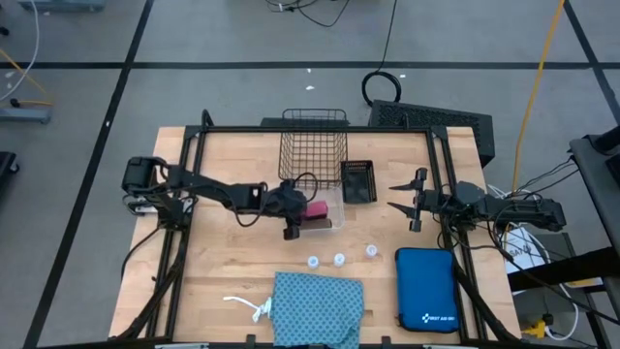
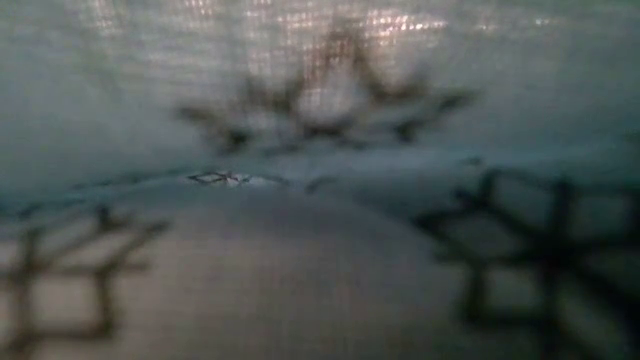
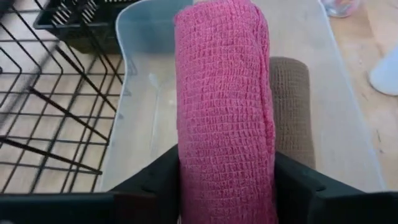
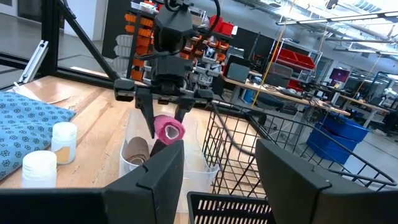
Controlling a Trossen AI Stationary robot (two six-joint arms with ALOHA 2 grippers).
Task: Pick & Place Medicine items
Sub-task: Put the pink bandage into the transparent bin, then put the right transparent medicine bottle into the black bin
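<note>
Teal cloth [image 1: 318,308] fills our low view; at 12 o'clock our left jaws [image 1: 294,215] clasp the pink roll [image 3: 225,106] over a clear tray [image 3: 339,87]; right jaws [image 1: 405,199] gape empty above the wooden surface [image 1: 232,252].

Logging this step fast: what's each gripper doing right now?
Left gripper: over the clear tray, pink roll between its fingers; released or not, cannot be told.
Right gripper: open, empty, waiting beside the black bin.

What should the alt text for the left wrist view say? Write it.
The left gripper has a pink roll between its fingers, over a clear plastic tray. A brown roll already lies in the tray beside the pink one, and a black wire basket stands next to the tray on the wooden table.
</note>
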